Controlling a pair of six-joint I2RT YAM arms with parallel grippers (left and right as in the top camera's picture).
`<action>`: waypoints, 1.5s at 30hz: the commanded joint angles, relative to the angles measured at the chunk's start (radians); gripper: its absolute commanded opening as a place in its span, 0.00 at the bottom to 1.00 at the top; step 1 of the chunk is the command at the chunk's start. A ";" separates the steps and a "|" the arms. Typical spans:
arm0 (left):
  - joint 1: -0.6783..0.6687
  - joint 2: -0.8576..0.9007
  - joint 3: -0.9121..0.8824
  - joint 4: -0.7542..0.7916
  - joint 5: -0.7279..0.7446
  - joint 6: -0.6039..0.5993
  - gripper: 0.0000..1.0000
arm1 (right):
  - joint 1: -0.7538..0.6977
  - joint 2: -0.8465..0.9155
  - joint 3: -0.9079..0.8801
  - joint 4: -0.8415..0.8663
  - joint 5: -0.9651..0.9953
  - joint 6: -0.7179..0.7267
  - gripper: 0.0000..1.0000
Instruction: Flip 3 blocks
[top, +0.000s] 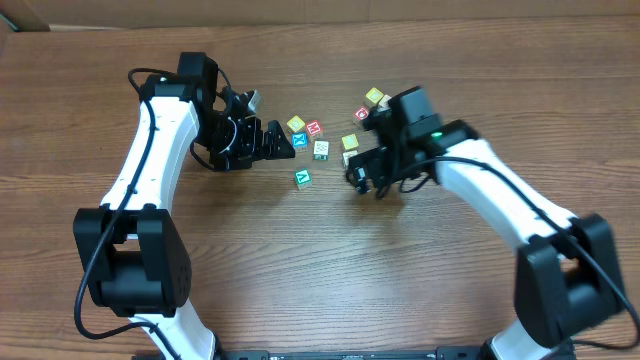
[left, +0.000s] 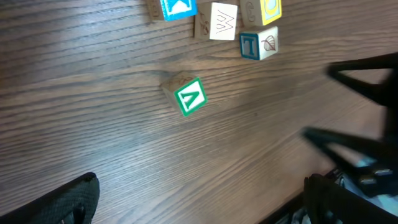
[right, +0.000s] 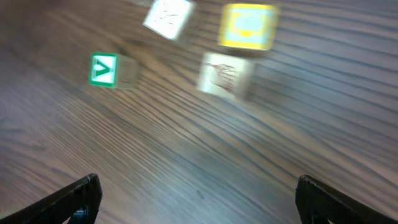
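Approach for a flip: both the left claw (top: 288, 148) and the right claw (top: 362, 178) gape wide, holding nothing.

The small wooden cube with a green letter face (top: 302, 178) lies alone on the brown wood-grain counter (top: 300, 260), between the 2 claws. I judge the next move is lowering 1 claw toward the cubes near it. The cream picture cube (top: 321, 149), teal-faced cube (top: 299, 139) and yellow-topped cube (top: 296, 124) crowd nearby.
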 joint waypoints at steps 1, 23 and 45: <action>0.005 -0.007 0.021 0.003 -0.041 -0.012 0.98 | 0.042 0.023 0.023 0.044 -0.055 -0.002 1.00; 0.005 -0.007 0.021 0.048 -0.042 -0.011 0.99 | 0.045 0.165 0.023 0.265 0.128 0.117 0.72; 0.005 -0.007 0.021 0.056 -0.043 -0.011 1.00 | 0.046 0.224 0.016 0.299 0.214 0.329 0.43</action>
